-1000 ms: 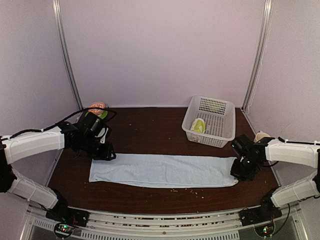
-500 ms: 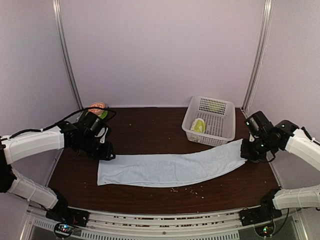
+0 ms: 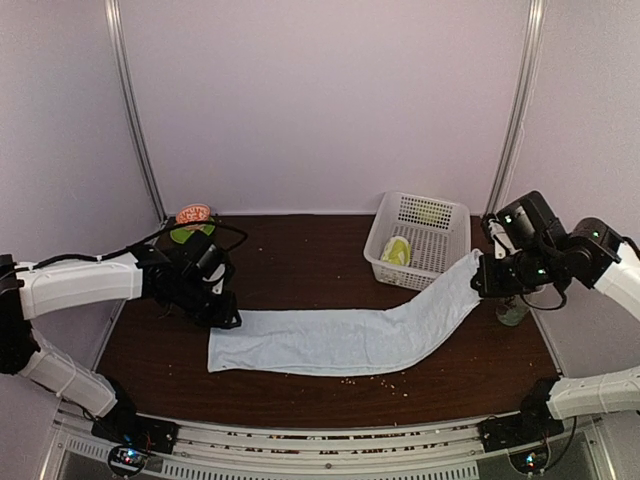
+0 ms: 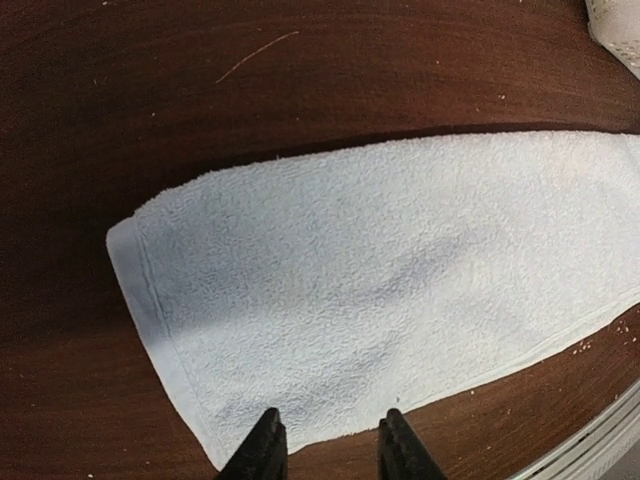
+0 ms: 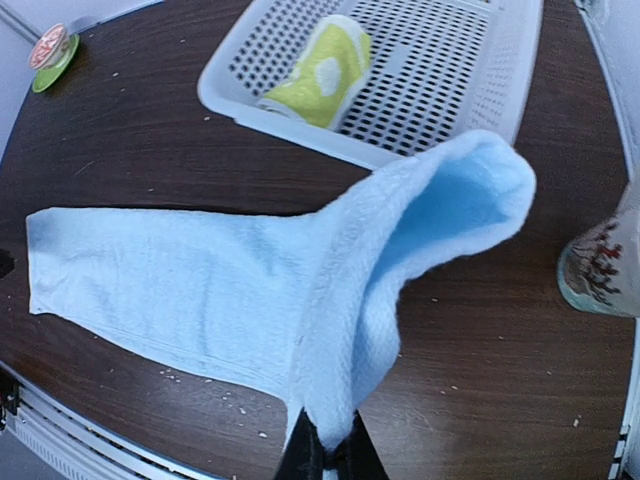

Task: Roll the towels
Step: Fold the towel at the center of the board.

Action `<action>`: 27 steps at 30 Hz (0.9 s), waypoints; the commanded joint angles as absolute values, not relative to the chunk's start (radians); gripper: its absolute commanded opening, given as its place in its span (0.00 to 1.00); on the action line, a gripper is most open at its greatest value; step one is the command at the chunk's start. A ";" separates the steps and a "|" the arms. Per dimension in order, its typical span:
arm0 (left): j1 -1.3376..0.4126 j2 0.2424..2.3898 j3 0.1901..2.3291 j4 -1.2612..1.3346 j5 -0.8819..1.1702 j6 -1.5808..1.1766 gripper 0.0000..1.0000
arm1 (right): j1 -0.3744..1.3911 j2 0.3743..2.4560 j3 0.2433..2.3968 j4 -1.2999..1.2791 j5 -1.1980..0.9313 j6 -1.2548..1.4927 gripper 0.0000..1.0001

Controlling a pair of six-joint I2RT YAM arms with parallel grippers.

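The long light-blue towel (image 3: 340, 340) lies on the dark brown counter (image 3: 300, 260), with its right end lifted up, pinched tight in the right pincer (image 5: 328, 455). The left pincer (image 4: 327, 445) hangs over its left end, fingers apart, holding nothing. The little yellow-green spotted towel (image 3: 397, 250) sits rolled in the white plastic basket (image 3: 452, 255).

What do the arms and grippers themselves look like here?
Left arm and right arm: rounded white shells, black joints, thin black cables alongside. Left gripper and right gripper: two slim black fingers each. No markings legible.
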State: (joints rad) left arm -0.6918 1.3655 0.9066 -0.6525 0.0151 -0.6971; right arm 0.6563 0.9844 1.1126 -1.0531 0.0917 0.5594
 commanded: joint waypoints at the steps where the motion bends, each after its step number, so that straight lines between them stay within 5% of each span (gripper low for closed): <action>1: -0.697 1.347 0.935 -0.636 -0.002 -0.719 0.31 | 0.770 1.102 1.187 -0.927 0.095 0.612 0.00; 11: -0.695 1.174 0.913 -0.736 -0.144 -0.749 0.32 | 0.966 1.485 1.437 -0.653 0.081 0.689 0.00; 27: -0.695 0.902 0.804 -0.838 -0.243 -0.785 0.33 | 1.084 1.940 1.823 -0.634 -0.003 0.665 0.00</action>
